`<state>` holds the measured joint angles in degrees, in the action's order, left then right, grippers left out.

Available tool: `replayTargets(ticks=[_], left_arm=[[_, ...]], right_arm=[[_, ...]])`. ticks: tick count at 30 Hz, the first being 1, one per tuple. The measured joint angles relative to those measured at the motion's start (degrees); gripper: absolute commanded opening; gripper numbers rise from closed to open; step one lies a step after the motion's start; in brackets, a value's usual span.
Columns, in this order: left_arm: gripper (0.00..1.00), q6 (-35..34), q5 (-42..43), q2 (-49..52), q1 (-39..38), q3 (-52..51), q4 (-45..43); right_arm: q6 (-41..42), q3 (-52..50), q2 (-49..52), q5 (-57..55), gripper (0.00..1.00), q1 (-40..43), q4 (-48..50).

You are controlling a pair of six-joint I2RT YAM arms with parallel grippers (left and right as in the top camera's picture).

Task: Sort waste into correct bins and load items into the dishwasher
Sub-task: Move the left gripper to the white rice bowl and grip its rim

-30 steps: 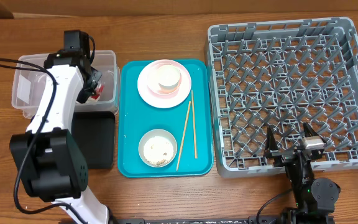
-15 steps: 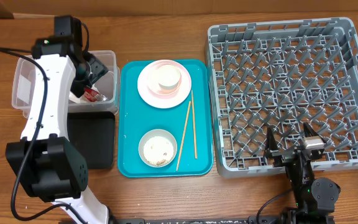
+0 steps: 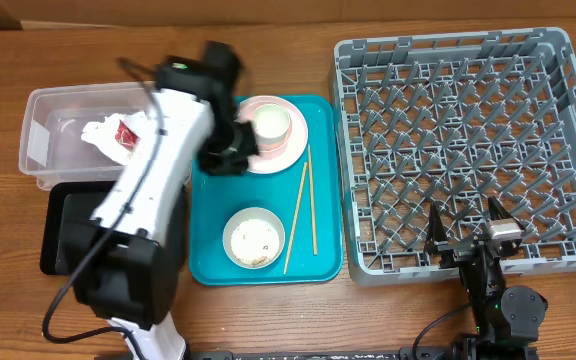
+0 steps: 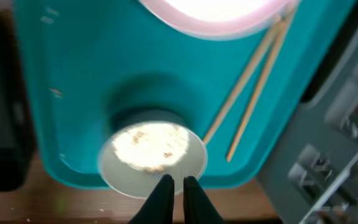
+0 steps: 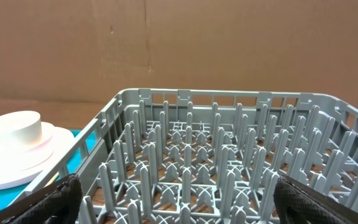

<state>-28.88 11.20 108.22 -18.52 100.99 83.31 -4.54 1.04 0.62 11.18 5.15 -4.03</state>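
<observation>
My left gripper [image 3: 232, 156] hangs shut and empty over the teal tray, its fingertips [image 4: 164, 186] by the pink plate's near-left edge, behind the white bowl with rice grains [image 4: 152, 155] [image 3: 254, 238]. The pink plate [image 3: 290, 148] carries another white bowl [image 3: 271, 122]. The chopsticks [image 3: 303, 205] [image 4: 253, 81] lie on the tray's right side. A crumpled napkin [image 3: 96, 131] and the red sauce packet [image 3: 126, 135] lie in the clear tub [image 3: 43, 140]. My right gripper [image 3: 466, 240] [image 5: 191, 205] stands wide open over the near edge of the grey dish rack [image 3: 468, 130] [image 5: 229, 155].
The teal tray [image 3: 208, 200] [image 4: 73, 93] sits between the bins and the rack. The black tray [image 3: 63, 240] lies in front of the tub, partly under my left arm. The rack's upright pegs stand close ahead of the right fingers.
My left gripper opened over the clear tub and dropped the sauce packet there, then shut and swung right over the teal tray. The right arm has not moved.
</observation>
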Motion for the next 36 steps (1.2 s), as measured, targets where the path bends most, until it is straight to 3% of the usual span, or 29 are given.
replayTargets(ticks=[5,11,18,36], left_arm=[[0.21,-0.7,-2.0,0.0,-10.0,-3.5,-1.9],[0.22,-3.2,-5.3,0.0,-17.9,-8.6,-4.7],[0.23,-7.6,-8.9,0.0,-19.0,-14.5,-8.5],[0.29,-8.5,-8.9,0.0,-19.0,-24.2,-17.8]], right_arm=[[0.0,0.0,0.0,0.0,1.0,0.0,0.0],[0.0,0.0,0.0,0.0,1.0,0.0,0.0],[0.0,0.0,0.0,0.0,1.0,0.0,-0.1],[0.0,0.0,0.0,0.0,1.0,0.0,0.0]])
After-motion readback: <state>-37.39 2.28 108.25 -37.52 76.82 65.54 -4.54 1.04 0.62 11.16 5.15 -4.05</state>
